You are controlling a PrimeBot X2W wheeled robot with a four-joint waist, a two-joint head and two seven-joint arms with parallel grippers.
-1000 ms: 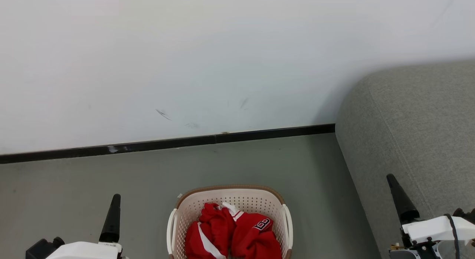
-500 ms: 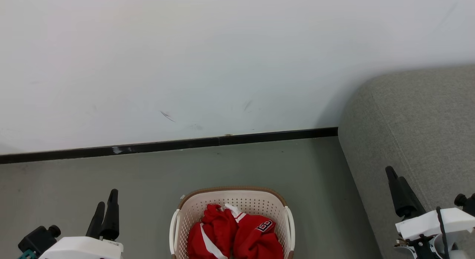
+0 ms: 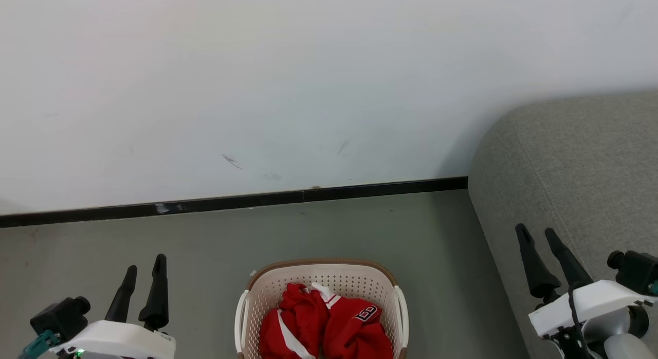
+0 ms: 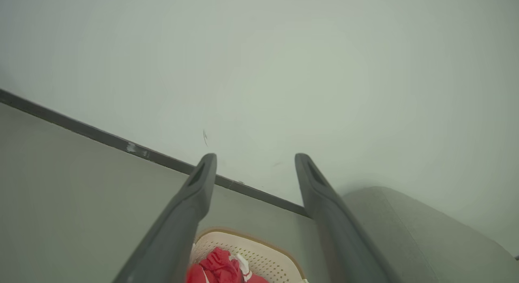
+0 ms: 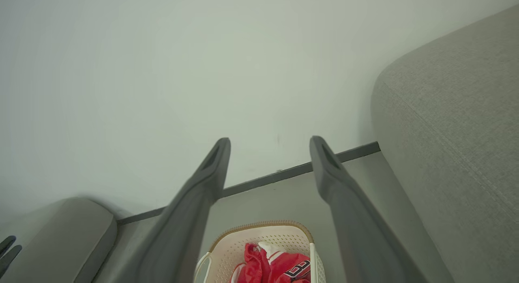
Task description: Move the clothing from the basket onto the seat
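Observation:
The clothing (image 3: 324, 325), red with white stripes and a dark lettered patch, lies heaped in the cream basket (image 3: 321, 269) with a brown rim on the floor at bottom centre. The grey seat (image 3: 581, 168) rises at the right. My left gripper (image 3: 146, 264) stands open, left of the basket and apart from it. My right gripper (image 3: 536, 232) is open in front of the seat's side, right of the basket. From the left wrist, the basket (image 4: 263, 250) and clothing (image 4: 221, 266) sit between the fingers. The right wrist camera sees the basket (image 5: 267, 234), clothing (image 5: 275, 264) and seat (image 5: 454, 125).
A white wall with a black baseboard (image 3: 231, 199) runs behind the basket. Bare grey floor (image 3: 205, 246) lies between wall and basket. A second grey upholstered piece (image 5: 61, 230) shows at the lower left of the right wrist view.
Both grippers have turned at the wrist, so each now shows two separate fingers side by side, and both have risen a little. The head camera has shifted slightly. Basket and clothing have not moved.

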